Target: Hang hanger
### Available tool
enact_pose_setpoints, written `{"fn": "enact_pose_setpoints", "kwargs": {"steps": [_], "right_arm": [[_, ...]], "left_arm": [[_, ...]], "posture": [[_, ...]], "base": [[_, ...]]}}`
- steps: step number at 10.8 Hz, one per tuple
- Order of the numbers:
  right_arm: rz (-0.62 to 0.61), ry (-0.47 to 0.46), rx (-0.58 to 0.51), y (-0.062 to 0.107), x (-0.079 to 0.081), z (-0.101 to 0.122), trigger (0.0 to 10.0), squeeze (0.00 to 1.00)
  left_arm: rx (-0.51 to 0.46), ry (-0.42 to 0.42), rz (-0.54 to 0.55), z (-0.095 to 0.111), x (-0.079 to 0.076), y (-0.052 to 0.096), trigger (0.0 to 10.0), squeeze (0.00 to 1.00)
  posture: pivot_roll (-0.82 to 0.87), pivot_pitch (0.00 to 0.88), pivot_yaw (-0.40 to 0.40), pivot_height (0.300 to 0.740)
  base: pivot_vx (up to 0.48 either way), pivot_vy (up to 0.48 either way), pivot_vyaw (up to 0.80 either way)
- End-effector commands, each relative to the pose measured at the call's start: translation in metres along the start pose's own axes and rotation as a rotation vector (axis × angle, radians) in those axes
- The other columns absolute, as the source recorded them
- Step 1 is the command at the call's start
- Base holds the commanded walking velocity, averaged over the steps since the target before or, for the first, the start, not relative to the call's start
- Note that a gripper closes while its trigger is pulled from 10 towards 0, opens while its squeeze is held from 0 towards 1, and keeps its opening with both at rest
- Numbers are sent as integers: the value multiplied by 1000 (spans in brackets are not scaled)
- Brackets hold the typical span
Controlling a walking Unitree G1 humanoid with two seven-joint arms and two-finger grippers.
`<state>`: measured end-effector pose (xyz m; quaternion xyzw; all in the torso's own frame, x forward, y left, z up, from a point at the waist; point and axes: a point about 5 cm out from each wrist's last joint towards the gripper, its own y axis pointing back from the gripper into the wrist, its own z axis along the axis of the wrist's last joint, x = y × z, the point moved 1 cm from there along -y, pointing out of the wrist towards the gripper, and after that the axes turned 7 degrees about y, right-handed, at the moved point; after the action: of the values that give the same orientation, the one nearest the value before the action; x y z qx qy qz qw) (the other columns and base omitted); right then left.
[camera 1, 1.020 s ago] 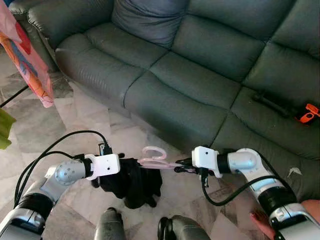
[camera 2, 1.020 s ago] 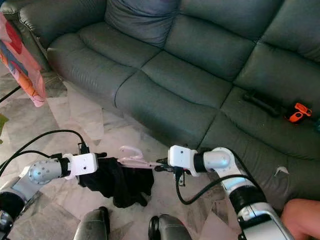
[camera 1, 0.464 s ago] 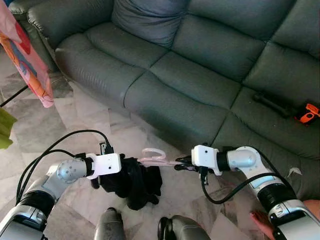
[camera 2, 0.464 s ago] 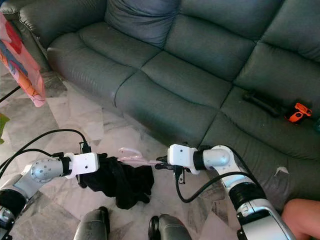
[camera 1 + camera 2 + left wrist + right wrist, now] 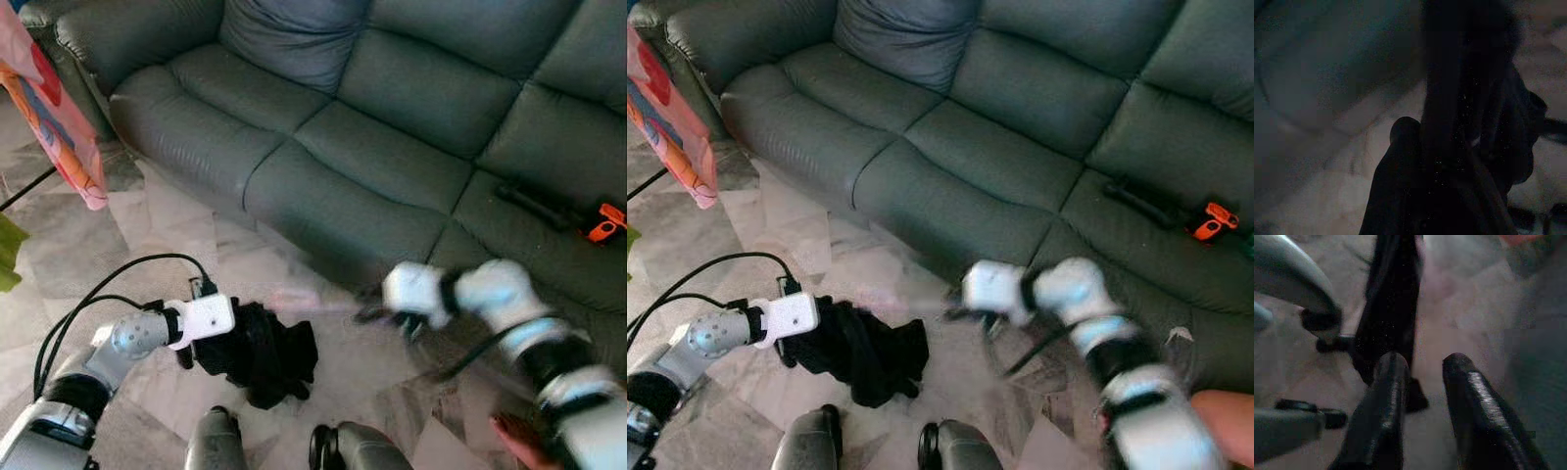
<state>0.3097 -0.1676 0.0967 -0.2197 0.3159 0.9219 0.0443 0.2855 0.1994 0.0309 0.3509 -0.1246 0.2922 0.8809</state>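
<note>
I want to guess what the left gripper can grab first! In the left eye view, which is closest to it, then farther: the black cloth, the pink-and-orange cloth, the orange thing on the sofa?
1. The black cloth, right at the left gripper, above the floor.
2. The pink-and-orange cloth, hanging up on the robot's left.
3. The orange thing, far across on the sofa's right-hand seat.

Count of items in view:

- Sofas: one, dark green (image 5: 372, 127), with one loose cushion (image 5: 294, 39) at its back.
- Dark garments: one, a black bundle (image 5: 260, 348) above the floor.
- Hangers: one, pink and heavily blurred (image 5: 304, 302).
- Hanging cloths: two at the left edge, one pink printed (image 5: 54, 117), one green (image 5: 8, 255).
- Objects on the sofa seat: two, one black (image 5: 534, 203), one orange (image 5: 605, 220).
- Robot grippers: two, left (image 5: 240, 333) and right (image 5: 372, 308).
- Persons: one, partly seen (image 5: 1220, 426).
</note>
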Motion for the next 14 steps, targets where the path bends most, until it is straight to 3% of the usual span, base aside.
{"fn": "enact_pose_setpoints", "kwargs": {"steps": [1, 2, 4, 5, 6, 7, 8, 9, 11, 12, 14], "right_arm": [[-36, -27, 12, 11, -8, -3, 10000, 1000], [-122, -65, -5, 27, -24, -1, 10000, 1000], [-266, -148, -50, 48, -39, -3, 10000, 1000], [-435, -193, -101, 53, -53, -1, 10000, 1000], [-502, -219, -119, 53, -56, 0, 10000, 1000], [-648, -333, -136, 49, -59, -6, 10000, 1000], [-687, -439, -202, 41, -53, -10, 10000, 0], [-697, -547, -235, 15, -27, -16, 10000, 0], [-777, -629, -234, -8, -6, -22, 10000, 0], [-878, -737, -231, -16, 3, -27, 10000, 0], [-988, -786, -131, -20, 13, -36, 10000, 0]], "left_arm": [[6, 67, 51, -6, 3, 5, 0, 0], [28, 118, 77, -16, -1, 7, 0, 0], [2, 302, 173, -22, 0, 8, 0, 0], [-1, 410, 229, -27, 0, 8, 0, 0], [-14, 448, 258, -26, 3, 7, 0, 0], [-39, 508, 308, -24, 10, 7, 0, 0], [-81, 556, 330, -19, 16, 6, 0, 0], [-153, 583, 329, -6, 22, 3, 0, 0], [-186, 568, 343, 0, 21, 2, 0, 0], [-214, 601, 391, 1, 20, 2, 0, 0], [-233, 632, 424, 2, 12, 2, 0, 0]], "posture": [[17, 147, -83, 740], [12, 146, -81, 740], [13, 150, -81, 740], [9, 151, -79, 740], [9, 151, -79, 740], [10, 153, -80, 740], [15, 158, -78, 740], [16, 161, -70, 740], [16, 161, -65, 740], [18, 159, -66, 740], [17, 152, -64, 740]], "base": [[0, 0, 0], [0, 0, 0], [0, 0, 0], [0, 0, 0], [0, 0, 0], [0, 0, 0], [0, 0, 0], [0, 0, 0], [0, 0, 0], [0, 0, 0], [0, 0, 0]]}}
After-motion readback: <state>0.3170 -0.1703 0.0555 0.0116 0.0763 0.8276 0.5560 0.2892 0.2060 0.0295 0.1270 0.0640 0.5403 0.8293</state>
